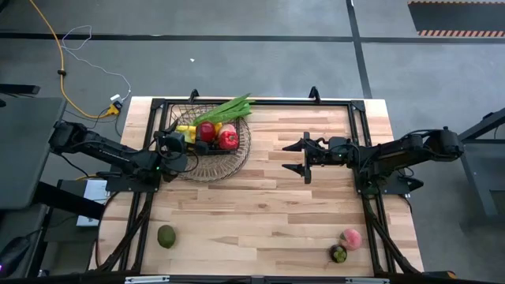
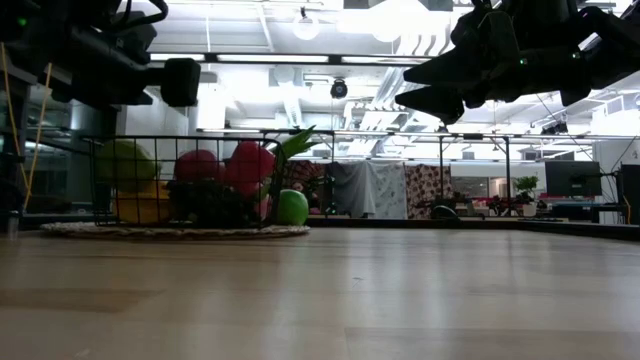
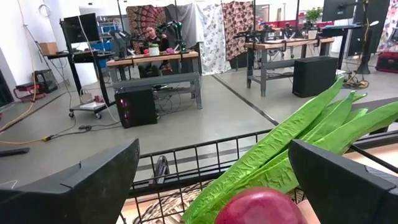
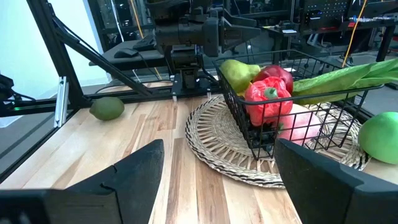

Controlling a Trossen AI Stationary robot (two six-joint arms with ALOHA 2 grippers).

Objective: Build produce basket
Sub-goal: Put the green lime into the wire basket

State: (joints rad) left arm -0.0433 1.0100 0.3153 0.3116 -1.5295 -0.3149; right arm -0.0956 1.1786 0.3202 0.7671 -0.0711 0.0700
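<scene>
The basket sits at the surface's far left, holding red, yellow and green produce with leafy stalks over its rim. The left tool hangs released at the basket's left edge, grasping nothing. The right tool waits released and empty, well apart to the right.

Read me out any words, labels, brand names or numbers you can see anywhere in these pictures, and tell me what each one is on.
No readable text in any view.
The basket, the produce in it, the table and both arms carry no visible lettering.
The monitors in the room behind, seen in the left wrist view, are too small to read.
</scene>
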